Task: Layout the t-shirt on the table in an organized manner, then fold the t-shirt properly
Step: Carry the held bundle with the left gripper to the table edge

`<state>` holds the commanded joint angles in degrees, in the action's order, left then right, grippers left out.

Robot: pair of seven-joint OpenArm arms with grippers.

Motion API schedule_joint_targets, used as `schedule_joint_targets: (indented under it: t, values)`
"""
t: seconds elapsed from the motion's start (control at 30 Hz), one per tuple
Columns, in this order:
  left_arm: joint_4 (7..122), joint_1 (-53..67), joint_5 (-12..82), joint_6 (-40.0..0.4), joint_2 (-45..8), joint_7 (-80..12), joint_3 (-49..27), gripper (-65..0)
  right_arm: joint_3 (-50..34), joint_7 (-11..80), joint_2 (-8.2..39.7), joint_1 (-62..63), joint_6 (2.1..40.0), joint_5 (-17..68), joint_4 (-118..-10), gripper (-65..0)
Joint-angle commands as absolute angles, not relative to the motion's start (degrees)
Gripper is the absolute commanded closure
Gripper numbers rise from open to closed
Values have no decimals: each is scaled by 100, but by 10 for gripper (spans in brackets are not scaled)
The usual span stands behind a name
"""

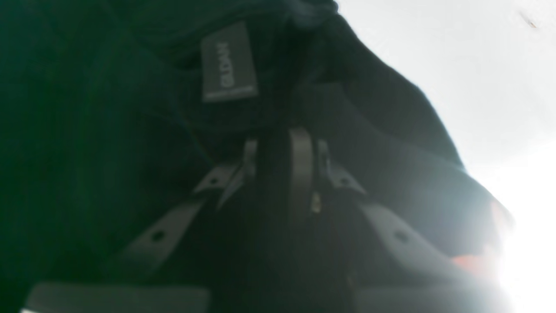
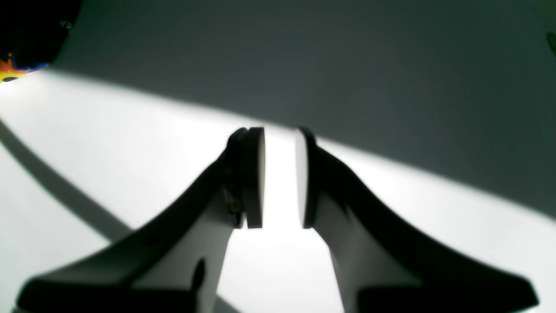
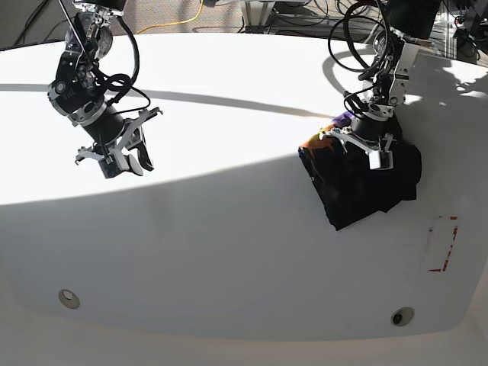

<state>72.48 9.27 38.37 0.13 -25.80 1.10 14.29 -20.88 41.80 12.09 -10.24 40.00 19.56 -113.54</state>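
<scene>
The black t-shirt lies bunched in a heap on the right half of the white table, with a bit of orange and purple print at its top edge. My left gripper presses down into the heap. In the left wrist view it is shut on a fold of the dark cloth, just below the grey neck label. My right gripper hangs above the bare table far to the left. Its pads stand a small gap apart with nothing between them. A corner of the t-shirt shows at that view's top left.
A red dashed rectangle mark sits right of the heap near the table's edge. Two round metal discs lie along the front edge. Cables and gear stand beyond the far edge. A band of shadow crosses the tabletop.
</scene>
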Motion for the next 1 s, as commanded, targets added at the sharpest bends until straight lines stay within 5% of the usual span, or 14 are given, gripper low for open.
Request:
schedule_joint_targets:
  t: [0.27, 0.67, 1.0]
  values:
    - [7037, 1235, 4497, -1174, -3688, 110, 831, -83, -2088, 4180, 1182, -1138, 4000, 2360, -11380, -117]
    - [6018, 1226, 4549, -2642, -4338, 101, 374, -83, -2079, 4189, 1138, -1200, 4000, 2422, -11486, -117]
    - [5051, 892, 4523, -3301, -4866, 110, 365, -83, -2088, 4505, 1156, -1191, 4000, 2422, -11582, -117]
